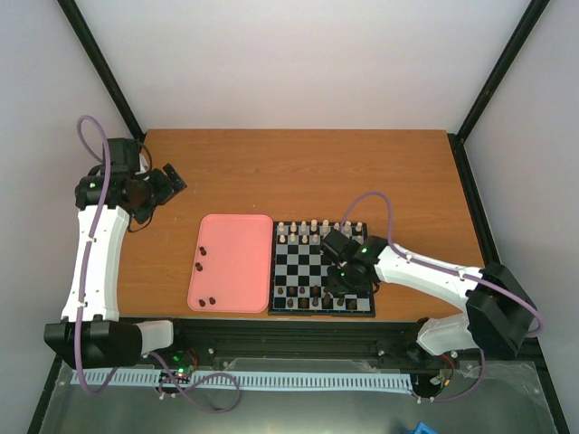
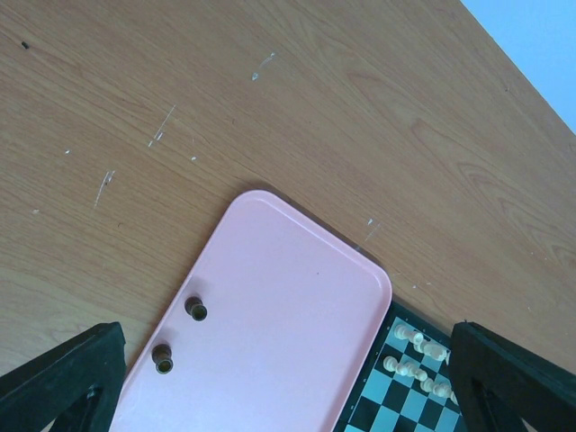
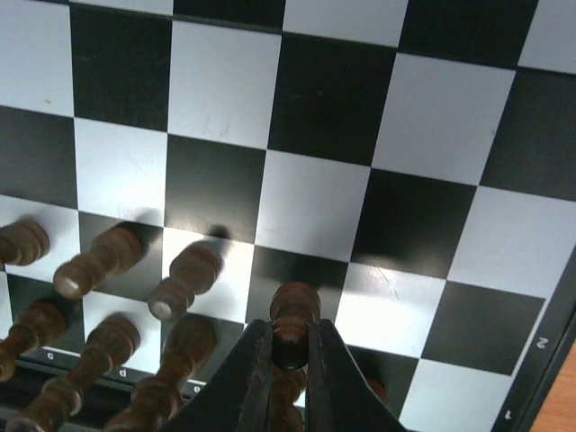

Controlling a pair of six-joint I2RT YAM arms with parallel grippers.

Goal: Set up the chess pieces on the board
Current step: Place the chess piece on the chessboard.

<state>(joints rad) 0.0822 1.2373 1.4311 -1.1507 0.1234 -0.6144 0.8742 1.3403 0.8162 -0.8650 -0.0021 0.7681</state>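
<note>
The right gripper (image 3: pixel 290 346) pinches a dark pawn (image 3: pixel 293 310) over the board (image 1: pixel 303 262), which sits toward the table's near edge. The left gripper (image 2: pixel 288 378) gapes empty (near the far-left corner) above bare table beyond the pink tray (image 2: pixel 297 306) holding two dark pieces (image 2: pixel 180 333).

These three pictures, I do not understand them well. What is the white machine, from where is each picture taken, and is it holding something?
The machine is two robot arms bolted to the near edge of a wooden table. The top view looks down from above and behind them. The other two come from small cameras on each wrist.

On the table lie a pink tray with a few dark chess pieces left on it, and a chessboard with cream pieces along its far side.

The right gripper is closed on one dark piece, low over the near rows of the board. The left gripper hangs above bare table beyond the tray, open and holding nothing.
</note>
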